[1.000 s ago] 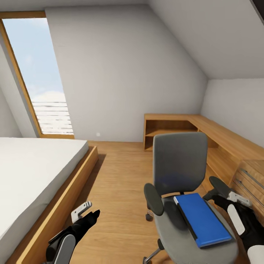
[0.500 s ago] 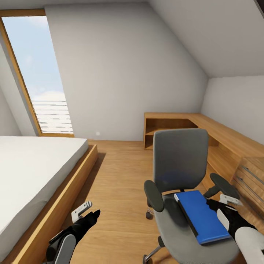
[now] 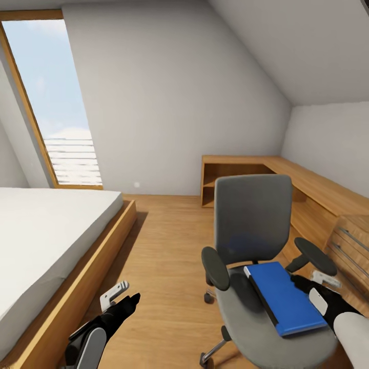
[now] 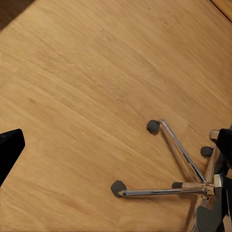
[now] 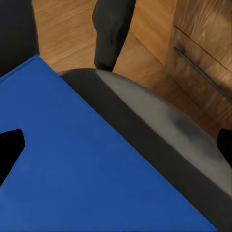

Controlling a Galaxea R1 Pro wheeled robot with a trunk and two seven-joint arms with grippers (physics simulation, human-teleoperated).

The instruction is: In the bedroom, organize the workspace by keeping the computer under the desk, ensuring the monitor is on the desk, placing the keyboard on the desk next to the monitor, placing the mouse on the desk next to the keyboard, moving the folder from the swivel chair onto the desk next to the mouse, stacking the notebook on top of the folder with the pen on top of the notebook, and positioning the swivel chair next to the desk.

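One flat blue rectangular folder [image 3: 285, 299] lies on the grey swivel chair [image 3: 252, 225] seat, long axis running from backrest to front edge. Right gripper [image 3: 313, 283] hovers at the folder's right edge, fingers spread, empty, nearer. Left gripper [image 3: 119, 296]: open, empty.

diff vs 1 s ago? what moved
The right gripper has swung in from beside the swivel chair's far armrest to over the blue folder's right edge; in the right wrist view its jaws stand open above the cover, nothing grasped yet. The head camera tilted slightly. The folder on the seat, the left gripper and the bed stayed put.
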